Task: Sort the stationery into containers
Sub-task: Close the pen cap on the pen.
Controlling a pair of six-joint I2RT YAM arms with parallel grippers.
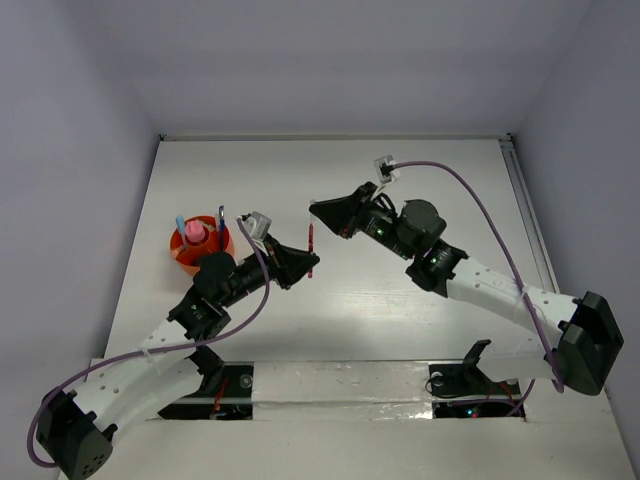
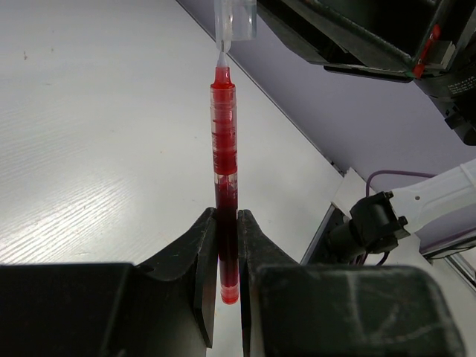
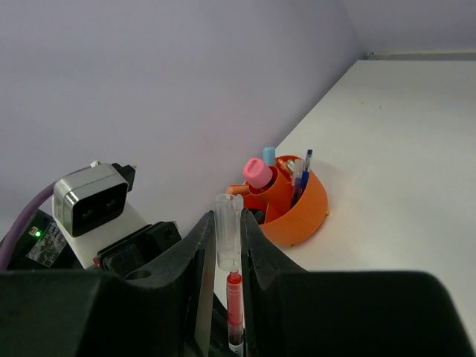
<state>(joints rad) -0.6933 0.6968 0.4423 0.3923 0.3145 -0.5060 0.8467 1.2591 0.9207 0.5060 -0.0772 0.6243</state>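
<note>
Red pen: a slim, see-through red plastic pen (image 2: pixel 224 149) is up in the air over the middle of the white bench (image 1: pixel 400 320), well clear of its surface, and it lies in line between the two hands.
Left hand: the left hand (image 2: pixel 225 214) is clamped tight on the pen, one finger on each side of the barrel, gripping it near the back end so most of its length sticks out in front.
Clear cap: a clear plastic pen cap (image 3: pixel 227 238) sits end-on to the pen, with its open mouth facing the pale writing tip.
Right hand: the right hand (image 3: pixel 227 219) is nearly closed and pinches that cap between its fingers. It is higher up than the left hand.
Tip and cap: the tip is right at the cap's mouth. Whether it has gone inside, I cannot tell.
Orange pot: the small round orange-red plastic pot (image 1: pixel 190 258) stands on the bench towards the left edge, about halfway back, just beside the left arm and apart from the pen.
In the pot: a pink-capped tube (image 3: pixel 258 173) stands upright near the centre, a pale blue cap (image 3: pixel 268 155) is just behind it, and slim blue pens (image 3: pixel 305 167) lean in an outer section.
</note>
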